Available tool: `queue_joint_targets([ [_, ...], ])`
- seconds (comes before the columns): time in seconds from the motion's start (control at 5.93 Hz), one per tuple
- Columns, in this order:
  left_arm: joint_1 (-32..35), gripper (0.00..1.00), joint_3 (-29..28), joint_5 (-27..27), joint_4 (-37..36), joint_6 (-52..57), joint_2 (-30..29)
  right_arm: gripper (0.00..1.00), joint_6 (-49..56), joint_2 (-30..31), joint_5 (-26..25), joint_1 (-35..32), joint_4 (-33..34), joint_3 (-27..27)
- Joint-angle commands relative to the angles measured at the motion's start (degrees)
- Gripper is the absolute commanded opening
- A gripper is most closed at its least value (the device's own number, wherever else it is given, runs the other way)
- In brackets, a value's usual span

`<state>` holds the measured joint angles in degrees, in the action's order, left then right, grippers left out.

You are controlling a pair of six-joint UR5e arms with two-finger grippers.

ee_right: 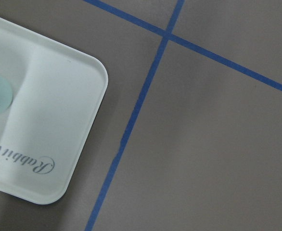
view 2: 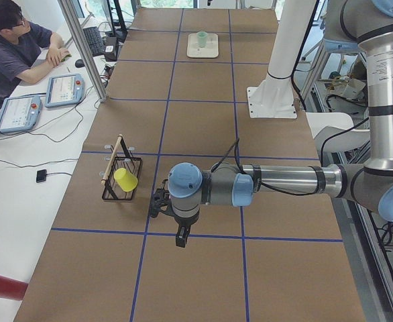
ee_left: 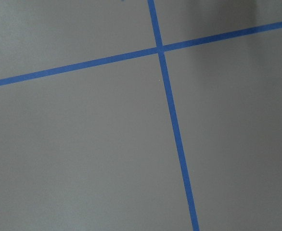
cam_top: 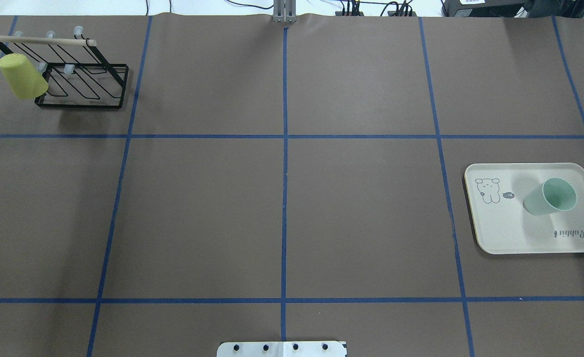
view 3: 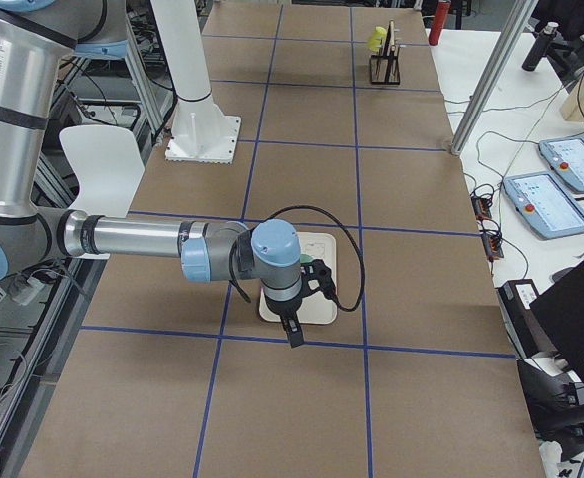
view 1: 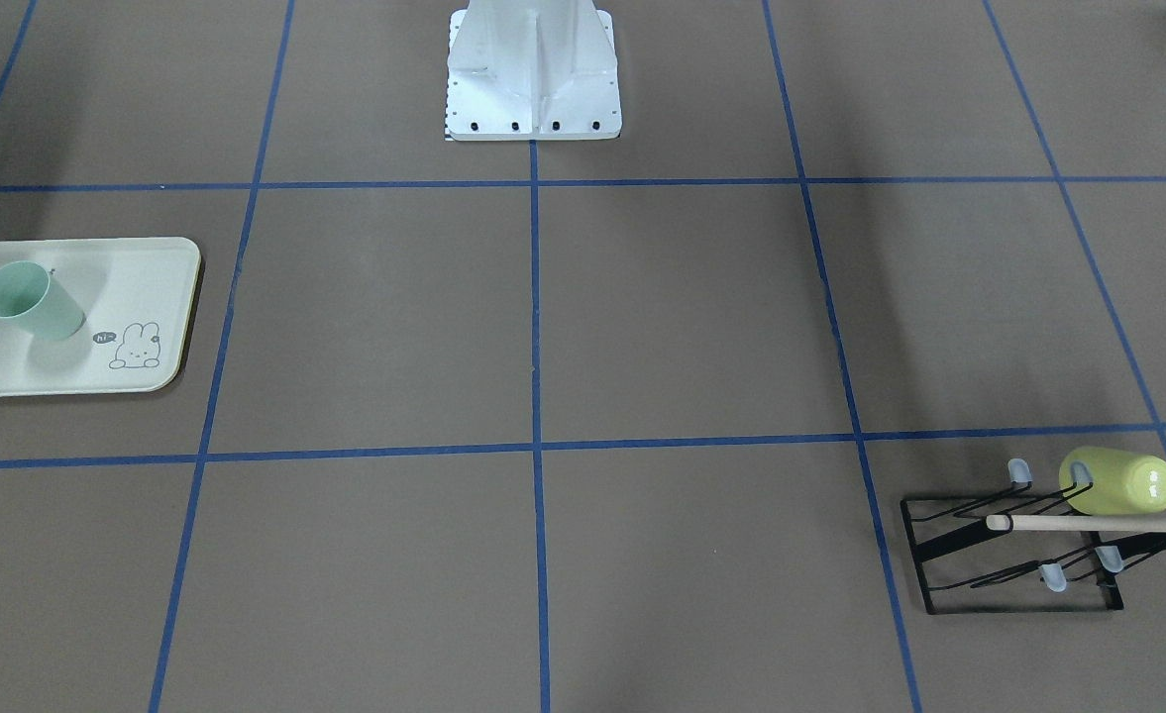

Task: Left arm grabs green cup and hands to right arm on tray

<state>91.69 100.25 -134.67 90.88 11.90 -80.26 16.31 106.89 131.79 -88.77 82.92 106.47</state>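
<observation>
The left hand (view 2: 181,236) is held high over bare table. How far it is open cannot be told from the side view, and nothing is seen in it. Beyond it, one yellow-green cup (cam_top: 22,77) is hung on one rack (cam_top: 80,105). Below the right hand (view 3: 293,336), whose opening likewise cannot be told, one green cup (cam_top: 550,197) is stood upright on one tray (cam_top: 520,233). The delivery is judged done. The two arms are best raised clear without the light cup being brushed. Two cups are counted in all.
</observation>
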Motion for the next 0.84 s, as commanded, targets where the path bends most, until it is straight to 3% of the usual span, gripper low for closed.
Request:
queue_joint_targets([
  [0.0, 0.2, 1.00, 0.1, -0.1, 0.4, 0.5, 0.1, 1.00, -3.3, -0.7, 2.8, 0.1, 0.1, 0.1],
  [0.67, 0.0, 1.00, 0.4, -0.1, 0.4, 0.7, 0.1, 1.00, -3.9, -2.4, 2.6, 0.6, 3.8, -1.1],
])
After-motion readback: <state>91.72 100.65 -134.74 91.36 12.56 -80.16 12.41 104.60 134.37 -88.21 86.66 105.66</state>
